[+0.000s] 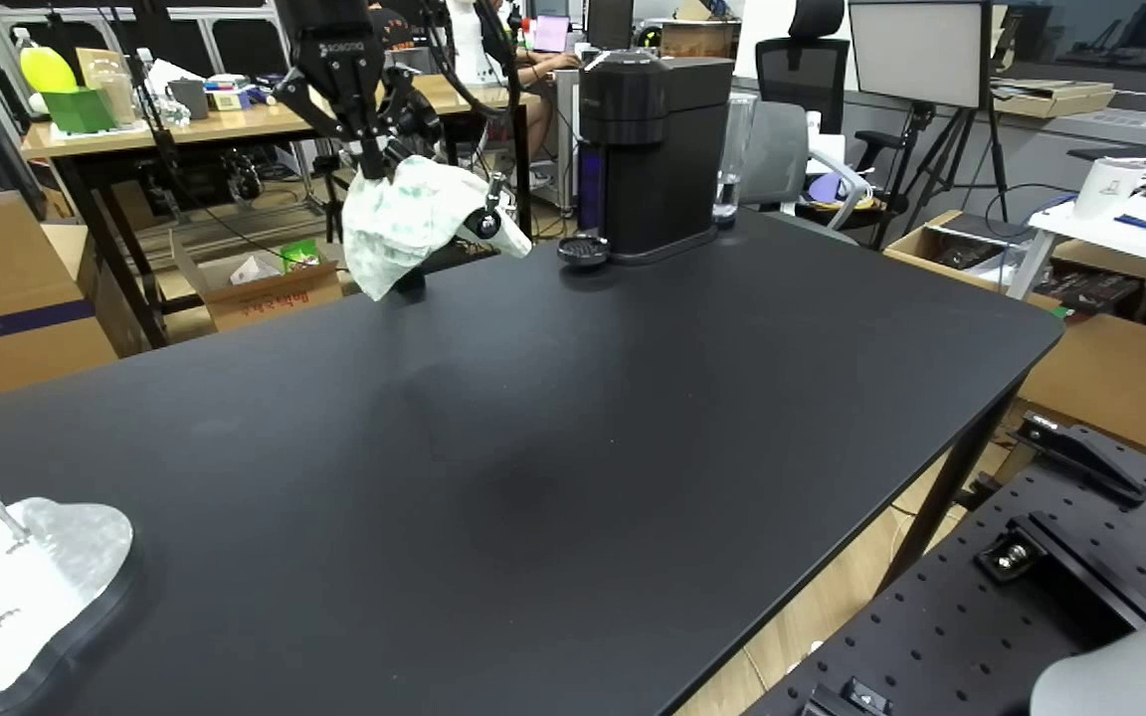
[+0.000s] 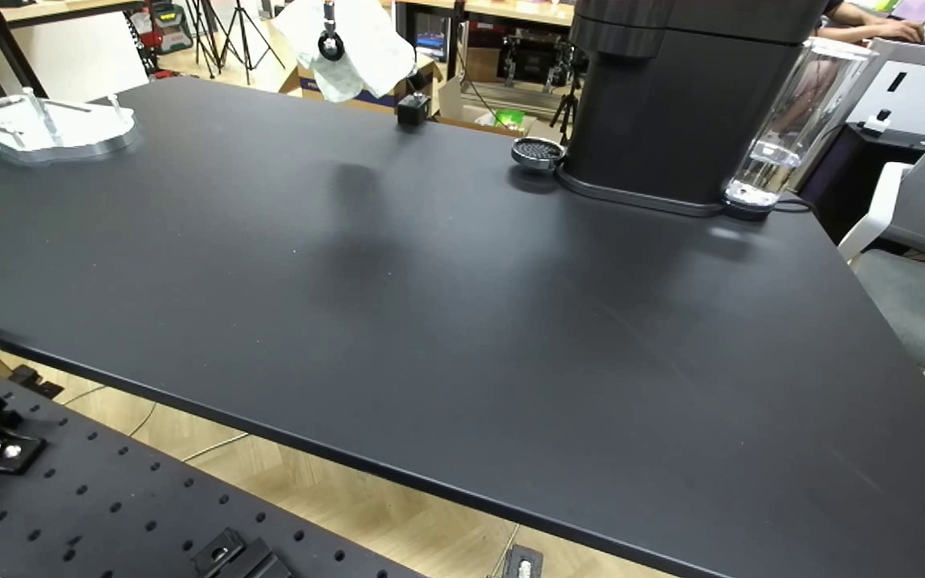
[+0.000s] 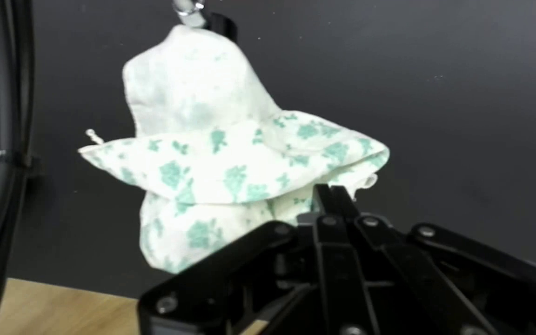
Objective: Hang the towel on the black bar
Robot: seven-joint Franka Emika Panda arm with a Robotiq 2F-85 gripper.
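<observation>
White towel (image 3: 235, 158), green flowers on it, lies in loose folds over the black bar (image 1: 481, 225), covering most of it; the bar's rounded end shows against the cloth in both exterior views. Toward the towel's four or five o'clock in an exterior view, a black base block (image 2: 412, 111) stands near the far edge of the black table (image 2: 462, 321). My pincer (image 3: 331, 187) has its two fingers together, tips over the towel's four o'clock side in the wrist view; whether a fold is nipped between them I cannot tell. In an exterior view I sit at the cloth's eleven o'clock. Black cables (image 3: 3, 139) run down the wrist view's nine o'clock edge. Farther out, in an exterior view, bearings from the towel: coffee machine (image 1: 653, 149) between two and three o'clock, with a round grille tray (image 1: 583, 249) at its own seven and a clear cylinder (image 1: 734, 139) at its three; metal plate (image 1: 86, 542) on the table between seven and eight; cardboard box (image 1: 16, 273) beyond the table, between eight and nine; perforated platform (image 1: 931, 607) just past four.
</observation>
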